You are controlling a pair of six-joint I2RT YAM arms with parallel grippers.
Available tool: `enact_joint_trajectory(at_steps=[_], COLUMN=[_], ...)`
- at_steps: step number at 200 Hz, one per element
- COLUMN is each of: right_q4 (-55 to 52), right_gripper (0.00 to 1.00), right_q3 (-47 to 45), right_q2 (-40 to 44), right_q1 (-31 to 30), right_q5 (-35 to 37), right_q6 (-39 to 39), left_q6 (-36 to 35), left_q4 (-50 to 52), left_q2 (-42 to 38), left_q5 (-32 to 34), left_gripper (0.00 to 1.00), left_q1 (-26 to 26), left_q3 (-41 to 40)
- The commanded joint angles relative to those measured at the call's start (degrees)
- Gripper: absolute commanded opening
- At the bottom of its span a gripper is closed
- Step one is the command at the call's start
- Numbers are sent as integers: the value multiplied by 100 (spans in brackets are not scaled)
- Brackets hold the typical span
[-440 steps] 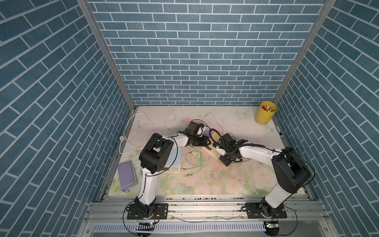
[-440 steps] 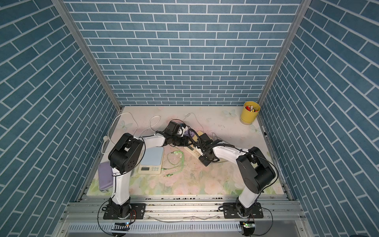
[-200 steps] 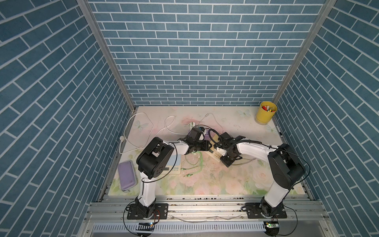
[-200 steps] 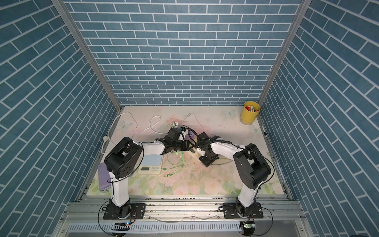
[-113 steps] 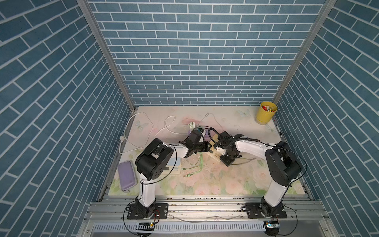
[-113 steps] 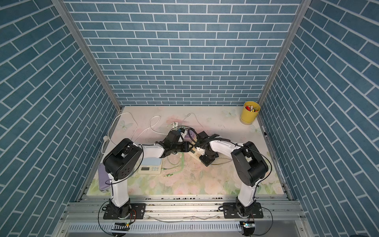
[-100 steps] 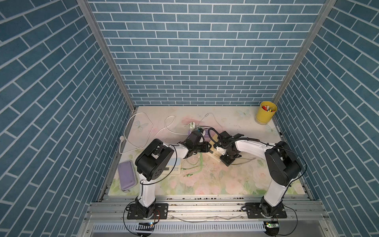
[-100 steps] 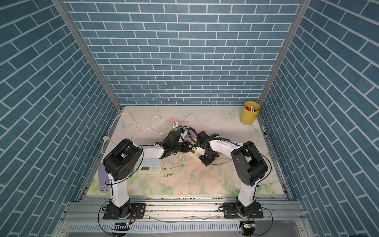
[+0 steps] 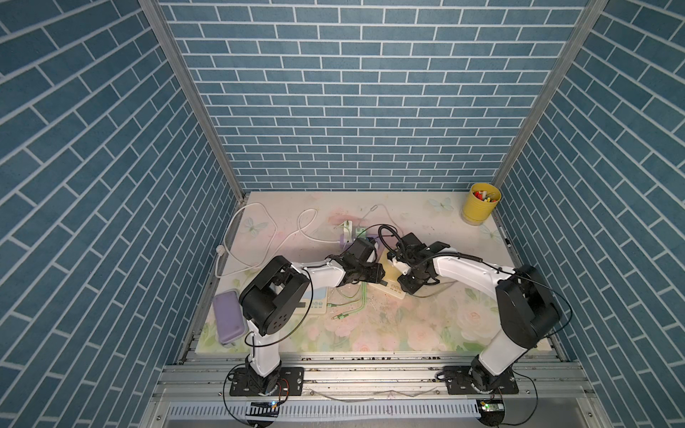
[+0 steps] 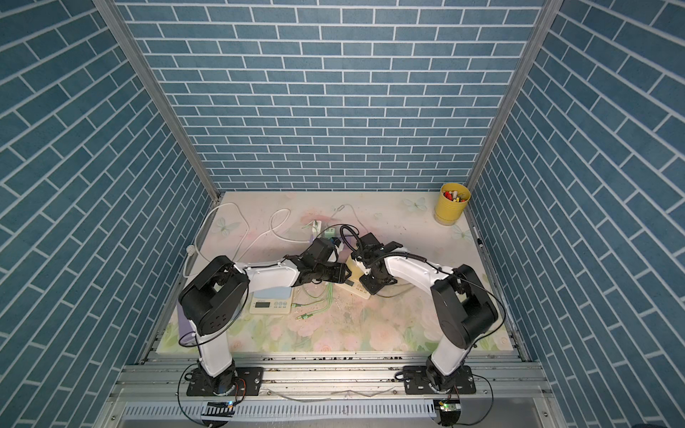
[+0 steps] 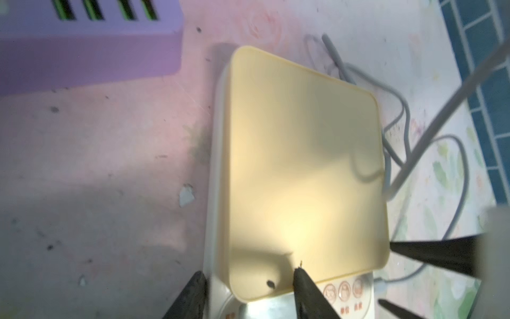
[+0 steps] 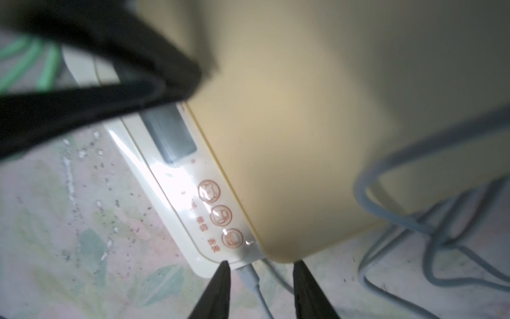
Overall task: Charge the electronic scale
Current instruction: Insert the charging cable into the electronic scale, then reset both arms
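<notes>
Blue brick walls boxed in a floral bench (image 9: pixel 426 326), where the yellow-topped scale (image 11: pixel 303 171) lay flat just beside the purple hub (image 11: pixel 82 49), on the robot's side of it. Farther from the hub, the right end effector (image 12: pixel 262 262) stood part open, its tips either side of a white plug (image 12: pixel 248 274) at the scale's corner and closed on nothing. The plug looked seated, though the port itself was hidden. Nearer the hub, the left end effector (image 11: pixel 248 272) stood about half open astride the neighbouring corner, one tip over the platter, one off the edge; whether either pressed on it could not be told. The scale appeared to be light, rigid plastic with a smooth platter, likely to slide if pushed. Its base edges seemed the safest hold, and for the plug its stiff body rather than its limp cable (image 12: pixel 265 303).
</notes>
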State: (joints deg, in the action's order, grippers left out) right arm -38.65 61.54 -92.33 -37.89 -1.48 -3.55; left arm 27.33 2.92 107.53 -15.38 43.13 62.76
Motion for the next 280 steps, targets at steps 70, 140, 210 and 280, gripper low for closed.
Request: enact_joint_trajectory(at_steps=[70, 140, 210, 280], right_q4=[38, 2685, 5327, 8742], right_gripper=[54, 99, 99, 99], right_q3=[-432, -1292, -2624, -4073], right_q2=[2639, 3273, 1990, 834], right_q1=[37, 1407, 3364, 3471], right_q5=[1642, 3821, 2732, 1939], right_q6=[812, 802, 1170, 552], left_q6=[-1382, -2486, -2543, -3148], left_q4=[2314, 2968, -59, -3148], left_q2=[-951, -2980, -3615, -2751], left_q5=[69, 2519, 3289, 2835], left_gripper=[58, 99, 100, 100], left_q1=[28, -664, -3070, -3663], left_q3=[755, 557, -2045, -3371])
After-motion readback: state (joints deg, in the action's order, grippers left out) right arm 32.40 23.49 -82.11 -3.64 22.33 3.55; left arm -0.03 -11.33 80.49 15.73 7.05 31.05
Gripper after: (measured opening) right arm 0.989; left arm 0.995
